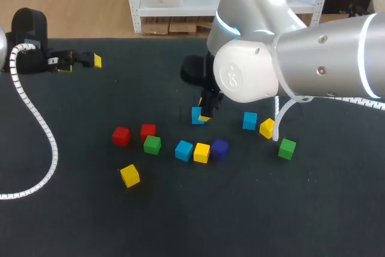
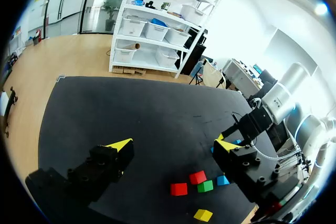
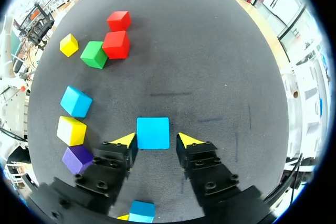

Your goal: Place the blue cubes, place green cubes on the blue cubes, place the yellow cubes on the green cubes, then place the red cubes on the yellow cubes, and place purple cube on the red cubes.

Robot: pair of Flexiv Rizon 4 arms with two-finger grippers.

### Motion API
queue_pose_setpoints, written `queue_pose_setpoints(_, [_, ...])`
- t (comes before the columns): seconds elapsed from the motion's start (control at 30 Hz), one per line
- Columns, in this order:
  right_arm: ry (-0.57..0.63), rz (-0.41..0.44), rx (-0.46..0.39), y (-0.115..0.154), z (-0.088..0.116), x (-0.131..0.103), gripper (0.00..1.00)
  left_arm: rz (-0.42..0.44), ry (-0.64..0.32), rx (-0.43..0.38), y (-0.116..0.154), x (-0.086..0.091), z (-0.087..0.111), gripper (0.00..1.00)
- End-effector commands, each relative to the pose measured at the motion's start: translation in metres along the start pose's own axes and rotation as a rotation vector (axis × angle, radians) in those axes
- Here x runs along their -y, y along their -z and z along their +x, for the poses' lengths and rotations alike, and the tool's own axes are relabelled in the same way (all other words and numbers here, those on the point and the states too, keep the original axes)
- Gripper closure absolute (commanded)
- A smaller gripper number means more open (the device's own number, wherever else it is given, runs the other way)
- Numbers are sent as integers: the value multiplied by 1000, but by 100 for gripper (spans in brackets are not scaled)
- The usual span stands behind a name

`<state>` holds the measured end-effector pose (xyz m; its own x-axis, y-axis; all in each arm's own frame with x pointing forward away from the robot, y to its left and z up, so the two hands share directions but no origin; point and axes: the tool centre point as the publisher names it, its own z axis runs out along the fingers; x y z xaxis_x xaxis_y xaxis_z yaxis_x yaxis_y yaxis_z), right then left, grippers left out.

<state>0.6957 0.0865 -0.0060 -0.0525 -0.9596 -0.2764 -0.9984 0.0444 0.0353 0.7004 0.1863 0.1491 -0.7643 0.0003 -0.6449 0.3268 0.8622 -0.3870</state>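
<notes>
The right gripper (image 3: pixel 157 139) straddles a blue cube (image 3: pixel 153 132) lying on the table (image 3: pixel 210 51). Its fingers are parted and a sliver of table shows beside one, so it is not clamped. From above, the right arm (image 1: pixel 313 58) hides most of that gripper. Farther off, the left gripper (image 2: pixel 173 145) gapes wide, holding nothing.

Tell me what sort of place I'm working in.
Likely a robotics test bench: a dark-topped table, small coloured cubes scattered on it, and the right gripper straddling a blue cube.
</notes>
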Motion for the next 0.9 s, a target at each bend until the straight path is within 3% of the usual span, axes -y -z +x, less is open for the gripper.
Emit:
queue_pose_setpoints(0.03, [0,-1,-2,0,0,1,45,-7,1,-4,0,1,-1,0])
queue_pose_setpoints(0.13, [-1,-3,-4,1,1,1,23,-7,1,-4,0,1,-1,0])
queue_pose_setpoints(0.17, [-1,-3,-4,2,1,0,5,-7,1,-4,0,1,-1,0])
queue_pose_setpoints(0.2, [-2,-3,-4,4,2,0,0,-7,1,-4,0,1,-1,0])
queue_pose_setpoints(0.4, [-7,5,7,25,15,-6,0,-7,1,-4,0,1,-1,0])
queue_pose_setpoints(0.63, [-82,53,-8,50,49,-13,0,-7,1,-4,0,1,-1,0])
queue_pose_setpoints(0.9, [-137,68,-30,59,83,-23,0,-7,1,-4,0,1,-1,0])
